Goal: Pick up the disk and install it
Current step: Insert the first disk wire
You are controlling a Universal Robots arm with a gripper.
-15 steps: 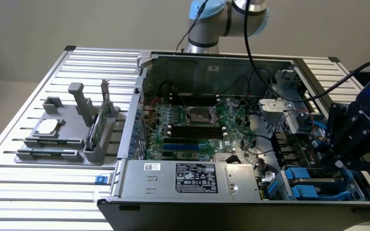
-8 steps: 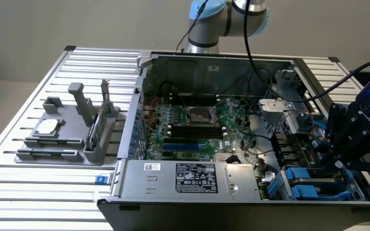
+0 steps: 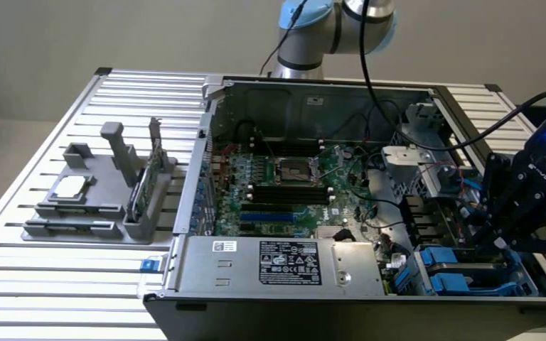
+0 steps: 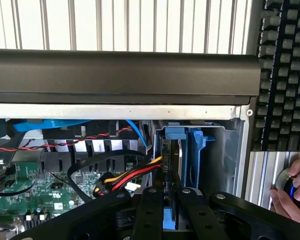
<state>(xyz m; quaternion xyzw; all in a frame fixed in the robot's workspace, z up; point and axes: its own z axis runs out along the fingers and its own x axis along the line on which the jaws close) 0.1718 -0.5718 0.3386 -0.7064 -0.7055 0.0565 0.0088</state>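
My black two-fingered gripper (image 4: 171, 210) pinches narrow on the blue-framed, silver-grey disk (image 4: 185, 155), edge-on in its bay: stiff, fairly heavy (fragile inside), best gripped by the plastic carrier.

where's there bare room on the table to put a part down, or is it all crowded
Free: the slatted table in front of the grey parts holder, and the strip behind it toward the far edge. Crowded: the open computer case, packed with board and cables, and its drive corner, where the gripper sits at the blue disk carriers.
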